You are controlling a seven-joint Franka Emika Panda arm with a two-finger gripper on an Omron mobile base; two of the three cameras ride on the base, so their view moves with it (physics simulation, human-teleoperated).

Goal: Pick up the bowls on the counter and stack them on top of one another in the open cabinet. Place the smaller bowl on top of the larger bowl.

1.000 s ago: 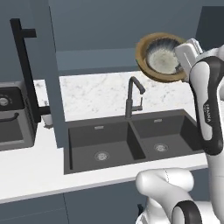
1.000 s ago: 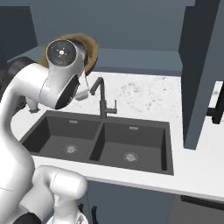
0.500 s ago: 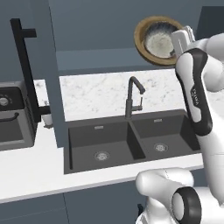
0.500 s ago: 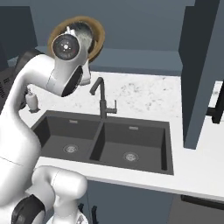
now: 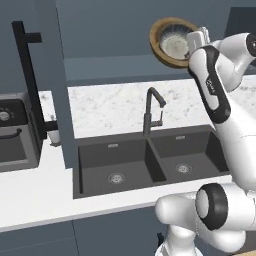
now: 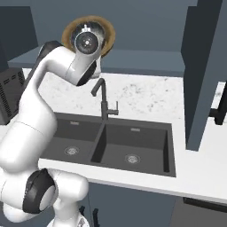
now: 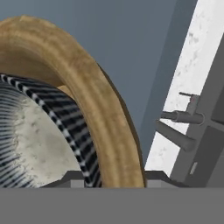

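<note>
The open cabinet door stands at nine o'clock, the tap and sink centre. At one o'clock, the big brown bowl, small bowl nested inside, is held aloft on its rim by the gripper.

Double black sink sits low, well below the jaws; black tap stands behind it, a black appliance far off.

Tan-rimmed brown larger bowl; smaller bowl pale speckled inside, dark-and-white striped rim; white grey-veined surface; dark charcoal sink.
</note>
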